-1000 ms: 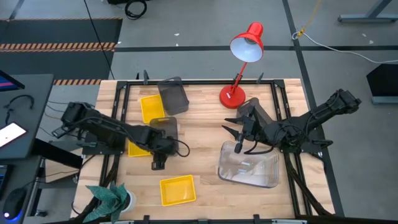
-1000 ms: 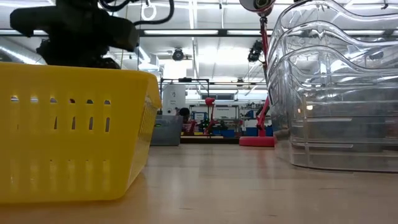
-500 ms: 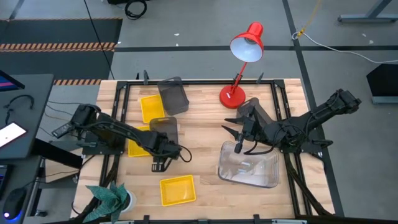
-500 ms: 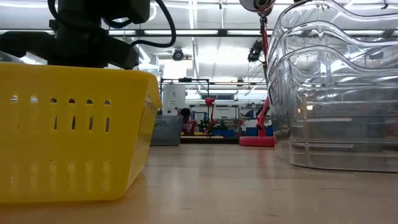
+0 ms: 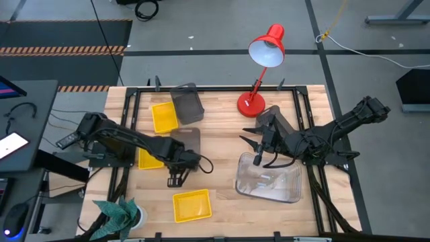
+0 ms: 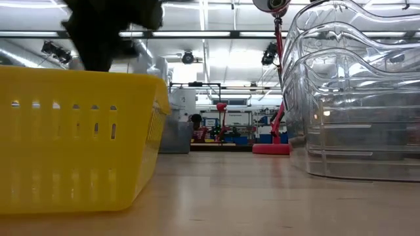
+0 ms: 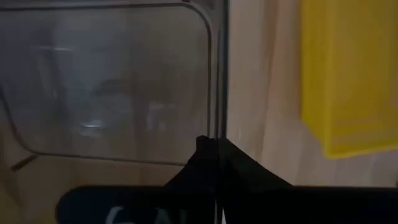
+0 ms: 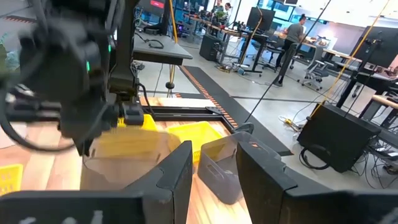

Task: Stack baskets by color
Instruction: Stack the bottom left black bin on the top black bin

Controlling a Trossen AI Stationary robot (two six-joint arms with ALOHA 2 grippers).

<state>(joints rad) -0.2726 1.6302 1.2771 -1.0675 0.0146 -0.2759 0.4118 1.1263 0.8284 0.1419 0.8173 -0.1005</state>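
My left gripper (image 5: pixel 179 161) points down, shut on a smoky grey basket (image 5: pixel 186 141) left of the table's middle. A darker grey basket (image 5: pixel 188 104) and a yellow basket (image 5: pixel 164 115) rest on their bottoms at the far left. Another yellow basket (image 5: pixel 148 159) lies under my left arm. A third yellow one (image 5: pixel 191 205) stands near the front edge and fills the low view's left (image 6: pixel 79 141). A stack of clear baskets (image 5: pixel 269 180) stands right of the middle. My right gripper (image 5: pixel 250 136) hovers open just beyond the stack, touching nothing. My left gripper pinches the grey basket's near wall (image 7: pixel 217 124) at its rim, one finger inside the basket and one outside. The fingers come from above, pointing down, and lie across the wall. Whether the basket's far end still rests on the table, I cannot tell.
A red desk lamp (image 5: pixel 259 70) stands at the far edge, its base (image 5: pixel 250 104) behind my right gripper. A green potted plant (image 5: pixel 117 214) sits at the near left corner. Bare wood lies between the held basket and the clear stack. A black frame borders the table.
My left gripper has shut on the grey basket's near wall. The grey basket has shifted right and away from the yellow basket under my arm.
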